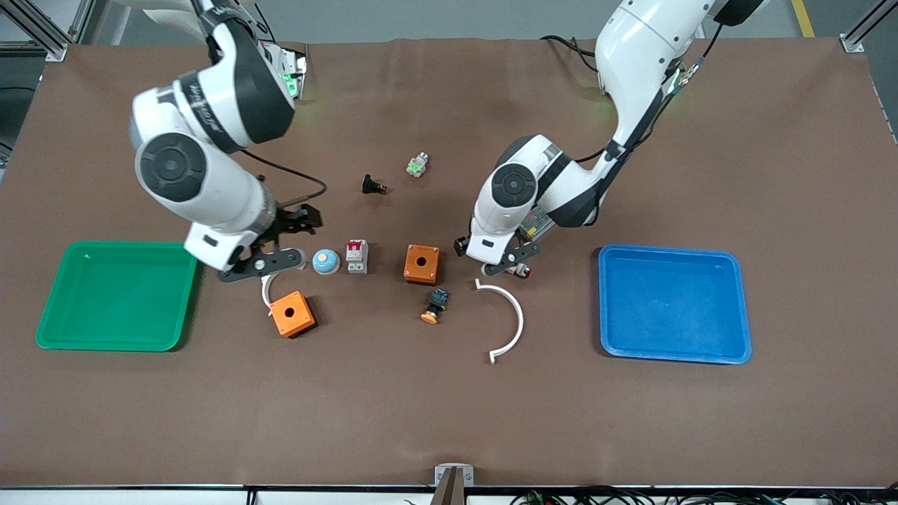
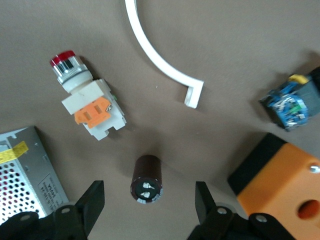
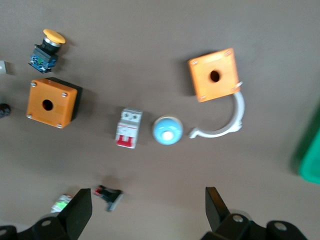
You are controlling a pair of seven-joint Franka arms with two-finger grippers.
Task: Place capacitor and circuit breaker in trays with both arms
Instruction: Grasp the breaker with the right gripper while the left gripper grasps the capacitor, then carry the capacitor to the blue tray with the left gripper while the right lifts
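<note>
Front view: my right gripper (image 1: 270,261) hangs high over the table between the green tray (image 1: 52,322) and a blue dome button (image 1: 325,261), above one end of a small white curved strip (image 1: 266,293); I cannot judge its opening from here. The circuit breaker (image 1: 357,256) stands on the table just beside the dome button, toward the left arm's end, red levers at the end farther from the camera. An orange box (image 1: 421,264) sits next along that row, and a second orange box (image 1: 292,313) lies nearer the camera, touching the small strip. My left gripper (image 1: 506,262) is low over the table between the first orange box and the blue tray (image 1: 729,308), with a large white arc (image 1: 511,319) nearer the camera; the capacitor is hidden under it in this view. Left wrist view: my left fingers (image 2: 91,204) are spread wide and hold nothing; the capacitor (image 2: 146,179) stands upright on the table between them, untouched. A white-orange switch with a red tip (image 2: 85,104) lies close by, and a perforated metal box (image 2: 27,170) shows at the frame edge. Right wrist view: my right fingers (image 3: 80,212) are wide apart and empty; the circuit breaker (image 3: 128,128) lies just beside the dome button (image 3: 167,130), well clear of my fingers.
</note>
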